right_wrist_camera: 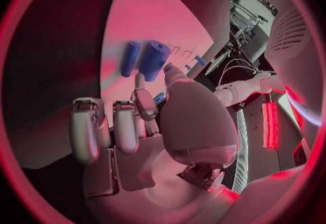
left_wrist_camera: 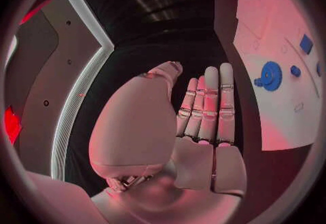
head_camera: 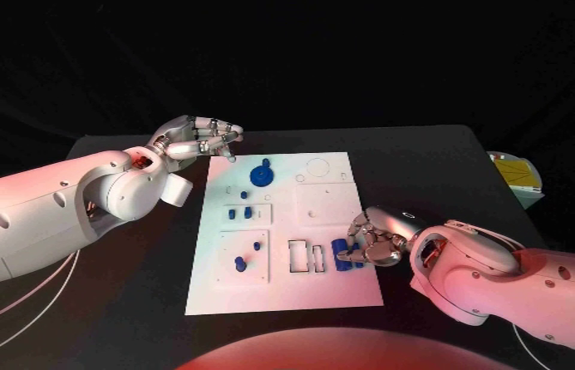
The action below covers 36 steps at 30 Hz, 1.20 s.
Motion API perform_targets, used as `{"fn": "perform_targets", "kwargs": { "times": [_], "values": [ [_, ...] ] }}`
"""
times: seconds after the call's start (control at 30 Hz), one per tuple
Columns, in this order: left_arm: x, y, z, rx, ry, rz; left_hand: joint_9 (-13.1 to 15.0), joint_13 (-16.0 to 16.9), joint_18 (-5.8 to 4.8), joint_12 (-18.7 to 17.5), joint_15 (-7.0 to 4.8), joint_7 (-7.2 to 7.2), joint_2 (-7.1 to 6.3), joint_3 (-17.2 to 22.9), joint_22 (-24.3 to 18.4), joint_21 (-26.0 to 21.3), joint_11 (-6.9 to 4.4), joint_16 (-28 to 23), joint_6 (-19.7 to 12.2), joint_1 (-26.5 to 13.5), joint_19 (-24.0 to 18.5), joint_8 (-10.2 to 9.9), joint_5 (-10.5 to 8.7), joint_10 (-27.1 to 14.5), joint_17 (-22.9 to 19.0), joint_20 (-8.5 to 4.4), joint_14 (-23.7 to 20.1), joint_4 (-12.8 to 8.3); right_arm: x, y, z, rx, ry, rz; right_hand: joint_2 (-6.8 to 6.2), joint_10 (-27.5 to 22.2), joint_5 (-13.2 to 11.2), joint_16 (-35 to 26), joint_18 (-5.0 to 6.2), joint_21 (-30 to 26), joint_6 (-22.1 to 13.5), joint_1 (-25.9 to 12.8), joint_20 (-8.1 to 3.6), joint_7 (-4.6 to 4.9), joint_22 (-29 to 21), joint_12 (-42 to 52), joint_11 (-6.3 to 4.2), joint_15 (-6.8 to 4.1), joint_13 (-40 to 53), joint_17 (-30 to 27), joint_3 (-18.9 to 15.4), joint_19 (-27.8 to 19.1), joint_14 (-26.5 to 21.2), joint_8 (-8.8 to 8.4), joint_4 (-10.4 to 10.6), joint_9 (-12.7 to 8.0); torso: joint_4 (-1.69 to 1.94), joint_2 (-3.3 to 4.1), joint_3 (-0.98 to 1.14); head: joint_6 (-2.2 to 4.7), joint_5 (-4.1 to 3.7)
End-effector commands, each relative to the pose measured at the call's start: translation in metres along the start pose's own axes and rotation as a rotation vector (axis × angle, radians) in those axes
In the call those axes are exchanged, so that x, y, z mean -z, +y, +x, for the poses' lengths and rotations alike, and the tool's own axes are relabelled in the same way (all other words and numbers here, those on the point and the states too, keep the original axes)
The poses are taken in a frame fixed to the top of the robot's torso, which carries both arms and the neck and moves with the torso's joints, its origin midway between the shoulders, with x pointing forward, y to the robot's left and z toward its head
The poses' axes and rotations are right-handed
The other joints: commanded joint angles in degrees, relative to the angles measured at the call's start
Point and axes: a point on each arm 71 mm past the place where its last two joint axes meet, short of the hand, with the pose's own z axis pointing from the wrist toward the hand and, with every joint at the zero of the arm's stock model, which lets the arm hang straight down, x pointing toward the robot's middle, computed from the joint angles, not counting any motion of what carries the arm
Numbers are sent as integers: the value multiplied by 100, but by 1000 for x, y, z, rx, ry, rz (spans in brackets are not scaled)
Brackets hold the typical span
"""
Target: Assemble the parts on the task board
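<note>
The scene was dim, the black table [head_camera: 431, 162] and far background nearly lost in darkness. Reddish-pink light washed the white board [head_camera: 323, 220] and both arms, brightest on the board's far left corner. The wrist views bent straight edges into curves inside dark circular frames. The right wrist view looked soft and blurred up close.

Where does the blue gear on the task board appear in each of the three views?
Head view: the blue gear lies on the task board, at its far end, near the left hand.
Left wrist view: the gear lies on the board beyond the fingers.
Right wrist view: I cannot make out the gear.
Shared landmark: the white task board.
</note>
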Motion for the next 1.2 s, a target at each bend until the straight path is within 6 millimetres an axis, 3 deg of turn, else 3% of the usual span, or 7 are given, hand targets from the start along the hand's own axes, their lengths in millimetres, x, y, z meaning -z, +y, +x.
{"fn": "perform_targets", "kwargs": {
  "times": [0.03,0.63,0.83,0.97,1.1,1.2],
  "values": [
    [0,-2,2,14,19,15,-4,0,74,26,-7,6,19,-49,-12,-35,-20,33,-11,-45,52,22,-32,-3,-1,2,-47,-2,-2,-1,4,35,13,19,45,26,20,19,-102,13,-31,12,-57,-15,1357,22,-1,-30,10,5,-52,418,327,38,3,7,4,0,6,-12,2],
    [1,-1,1,16,17,12,-4,0,74,31,-6,10,30,-52,-21,-46,-18,34,-5,-36,62,29,-30,-6,-2,2,-49,-3,-13,4,21,68,43,16,141,102,39,42,-106,33,15,129,-68,-40,1362,117,-23,-47,151,54,-218,423,333,85,-13,48,-3,3,-2,-51,37],
    [2,-1,0,16,18,9,-4,0,74,32,-6,11,33,-53,-24,-50,-17,35,-3,-32,65,30,-29,-7,-2,1,-50,-4,-13,5,23,53,35,16,282,152,306,59,-107,40,62,426,-84,-61,1364,171,-44,-65,247,88,-224,424,338,105,-21,64,0,-2,-5,-59,54],
    [2,-1,0,17,19,8,-4,0,74,32,-6,11,33,-53,-24,-50,-17,35,-3,-32,65,30,-29,-7,-2,1,-50,-4,-12,7,22,22,5,12,395,290,788,89,-128,150,208,561,-114,-116,1393,321,-93,-102,439,156,-190,460,351,135,-8,58,2,-3,-6,-62,58],
    [2,-1,0,17,19,6,-4,-1,74,35,-6,15,44,-51,-31,-57,-15,36,-1,-19,72,34,-26,-10,-2,1,-52,-8,-9,10,19,-20,-29,0,462,364,934,111,-139,204,297,628,-138,-161,1407,401,-132,-134,538,208,-137,478,361,158,-11,57,1,-9,-6,-60,71],
    [2,-1,0,17,19,5,-4,-1,74,35,-6,15,44,-51,-31,-57,-15,36,-1,-19,72,34,-26,-10,-2,1,-52,-8,-6,15,16,-43,-38,-12,493,367,973,114,-136,187,325,624,-147,-172,1402,396,-143,-143,537,214,-120,473,362,165,-2,57,-2,-9,-6,-48,137]
  ]
}}
